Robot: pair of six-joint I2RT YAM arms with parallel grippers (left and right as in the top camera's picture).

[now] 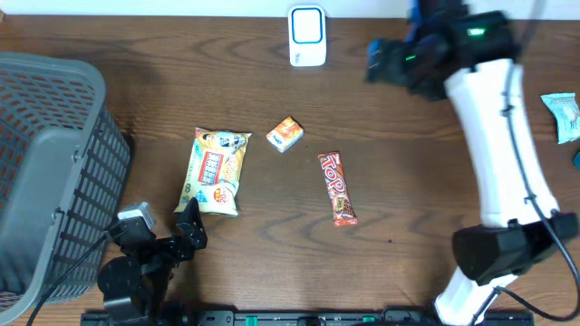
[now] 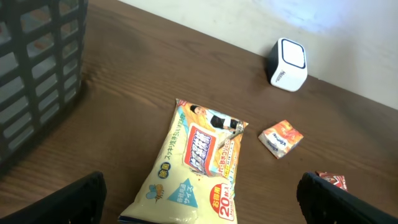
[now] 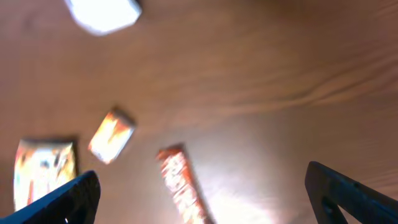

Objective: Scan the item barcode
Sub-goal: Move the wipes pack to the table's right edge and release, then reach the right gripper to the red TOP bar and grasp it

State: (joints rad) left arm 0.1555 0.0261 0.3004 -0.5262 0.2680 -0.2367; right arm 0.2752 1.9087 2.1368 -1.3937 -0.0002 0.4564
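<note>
Quick headcount, here we go: one wooden table point(image 1: 408, 181), and on it one grey mesh basket point(image 1: 54, 163), just the one. One white scanner point(image 1: 307, 36), a single unit. Packaged goods come to four, and no two alike: one yellow wipes pack point(image 1: 216, 171), one small orange packet point(image 1: 285, 135), one red snack bar point(image 1: 338, 187), and one teal packet point(image 1: 565, 116), only partly in view at the overhead's right edge. Three of the four show in both wrist views. And two robot arms: one dark left arm point(image 1: 136, 272), one white right arm point(image 1: 494, 136).
</note>
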